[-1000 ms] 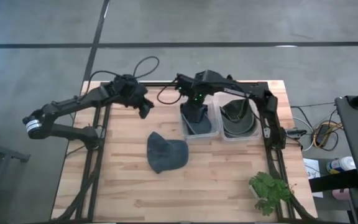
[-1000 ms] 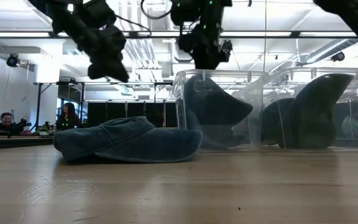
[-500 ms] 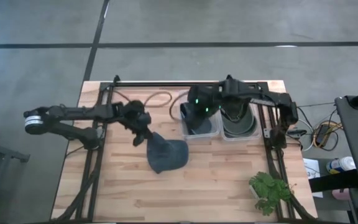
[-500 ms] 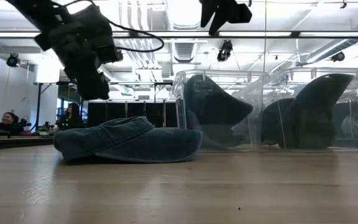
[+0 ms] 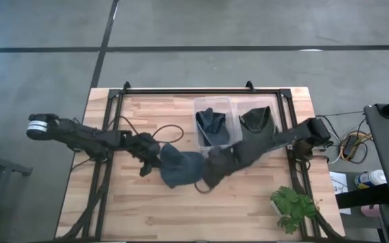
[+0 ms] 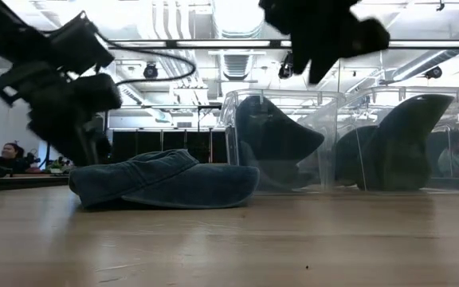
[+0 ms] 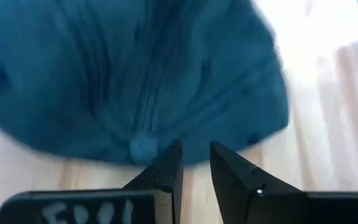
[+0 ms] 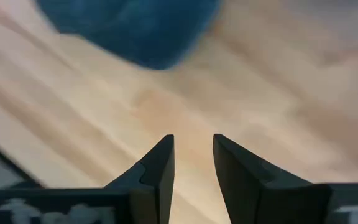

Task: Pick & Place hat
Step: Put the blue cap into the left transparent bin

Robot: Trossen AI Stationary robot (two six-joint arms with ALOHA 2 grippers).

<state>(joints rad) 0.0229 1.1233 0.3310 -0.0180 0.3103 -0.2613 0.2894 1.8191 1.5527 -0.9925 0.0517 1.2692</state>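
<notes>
A blue hat lies crown up on the wooden table, flat on its brim and lower edge. My left gripper hangs low at the hat's left side; in its wrist view the open fingers stand just short of the crown's edge, near the top button. My right gripper hovers higher at the hat's right side, fingers open over bare wood, with the hat ahead of it. Neither gripper has anything between its fingers.
Two clear bins stand behind the hat: the left bin holds a dark hat, and so does the right bin, with its hat. A green plant sits at the near right corner. Bare wood lies nearer than the hat.
My left gripper has swung from the far left toward the near edge and come down beside the hat's left side. My right gripper has come down a little from above the left bin and moved toward the near edge, to the hat's right side. The hat has stayed put.
</notes>
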